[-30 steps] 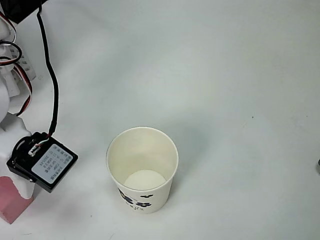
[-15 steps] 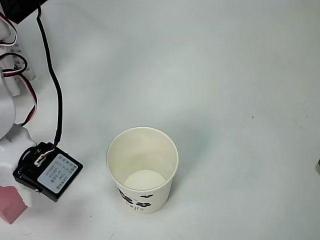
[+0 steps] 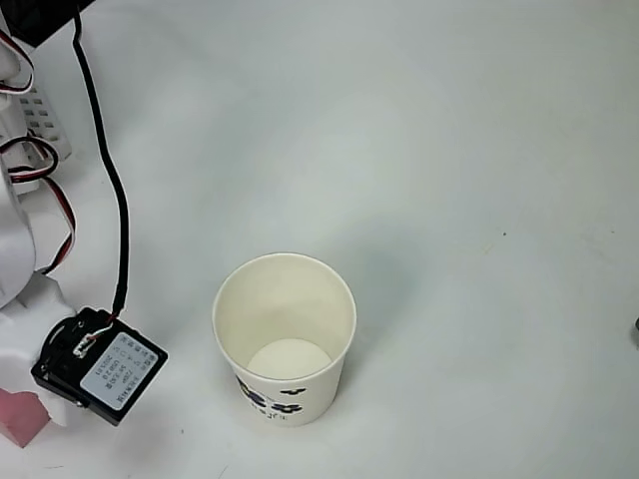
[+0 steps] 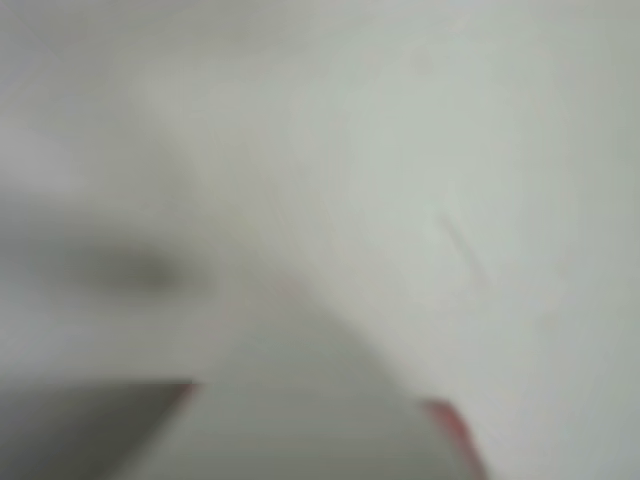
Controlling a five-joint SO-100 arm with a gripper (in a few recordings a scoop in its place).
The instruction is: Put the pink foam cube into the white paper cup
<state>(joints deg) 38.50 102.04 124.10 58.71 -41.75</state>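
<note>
One small matte pink foam cube [image 3: 22, 418] sat at the overhead view's lower-left corner, mostly under my gripper [image 3: 50, 399]. I couldn't tell how its fingers stood. Well right stood the cream-white paper cup [image 3: 285, 339], upright.

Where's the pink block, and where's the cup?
pink foam cube [image 3: 20, 417]: overhead view, on the corner of its top face peeking out beside the arm.
white paper cup [image 3: 344, 299]: overhead view, on its rolled rim, right side.
</note>
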